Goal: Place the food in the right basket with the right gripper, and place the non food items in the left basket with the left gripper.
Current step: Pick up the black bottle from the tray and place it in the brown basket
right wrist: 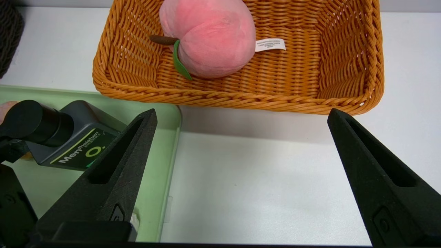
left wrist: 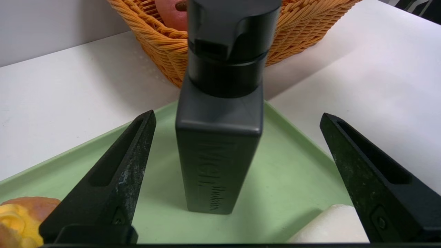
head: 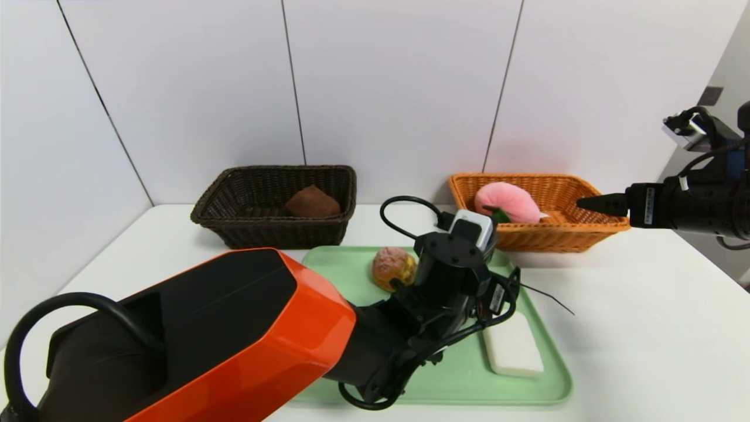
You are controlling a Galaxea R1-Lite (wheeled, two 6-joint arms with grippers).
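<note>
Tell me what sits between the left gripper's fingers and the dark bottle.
Nothing: the left wrist view shows the open left gripper astride the bottle, with bare tray between it and either finger.

Bright, even light across the white table [head: 621, 328] here, a soft shadow falling below the orange basket [right wrist: 241, 100]! Glossy glare gleams on the orange arm casing [head: 304, 328], and the bottle's [left wrist: 220, 148] lettering looks blurred up close.

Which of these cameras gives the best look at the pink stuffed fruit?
The right wrist view: it shows the pink plush fruit's body, stem, leaf and tag together. The head view shows it smaller; the left wrist view catches only a sliver behind the dark bottle.
</note>
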